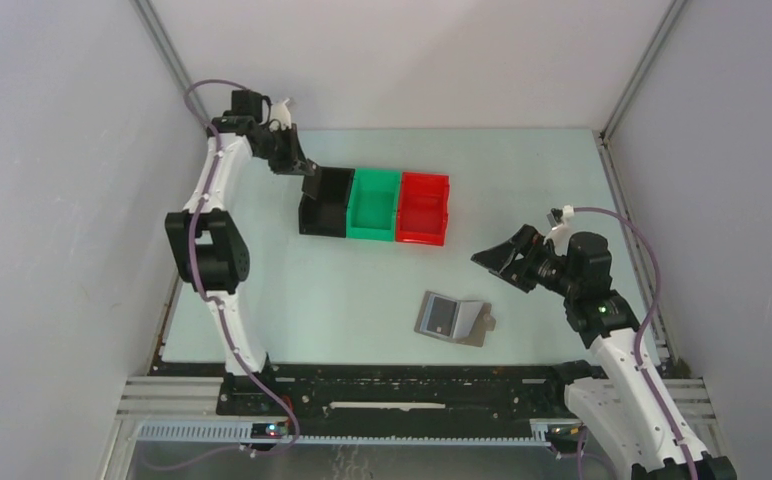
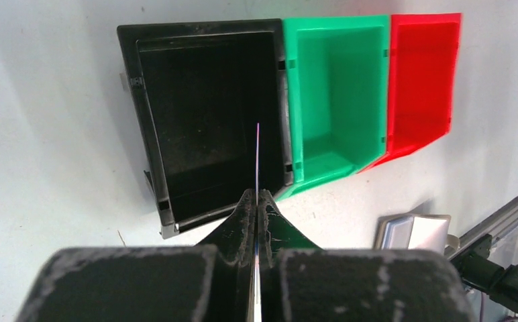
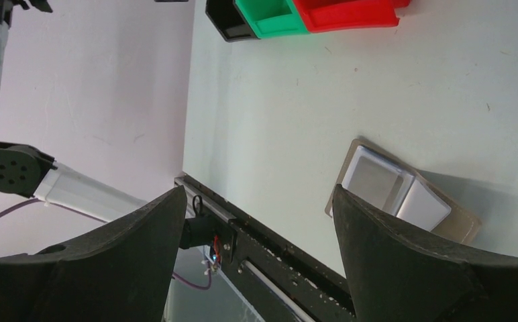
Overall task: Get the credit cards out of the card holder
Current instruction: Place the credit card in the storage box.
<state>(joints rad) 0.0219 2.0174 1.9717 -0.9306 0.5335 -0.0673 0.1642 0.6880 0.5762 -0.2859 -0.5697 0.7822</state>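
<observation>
The card holder [image 1: 452, 319] lies open on the table near the front, its blue-grey pockets up; it also shows in the right wrist view [image 3: 397, 194] and the left wrist view [image 2: 414, 231]. I cannot tell whether a card sits in the pockets. My left gripper [image 1: 297, 163] is shut on a thin card seen edge-on [image 2: 257, 154], its colour not readable, and holds it above the black bin [image 2: 209, 114]. In the left wrist view the left gripper [image 2: 257, 196] shows both fingers pressed on the card. My right gripper [image 1: 497, 262] is open and empty above the table, right of the card holder; it shows wide open in its own view [image 3: 257, 190].
A black bin [image 1: 326, 201], a green bin [image 1: 375, 205] and a red bin [image 1: 423, 208] stand side by side mid-table. A black rail [image 1: 402, 385] runs along the near edge. White walls enclose the left, back and right sides.
</observation>
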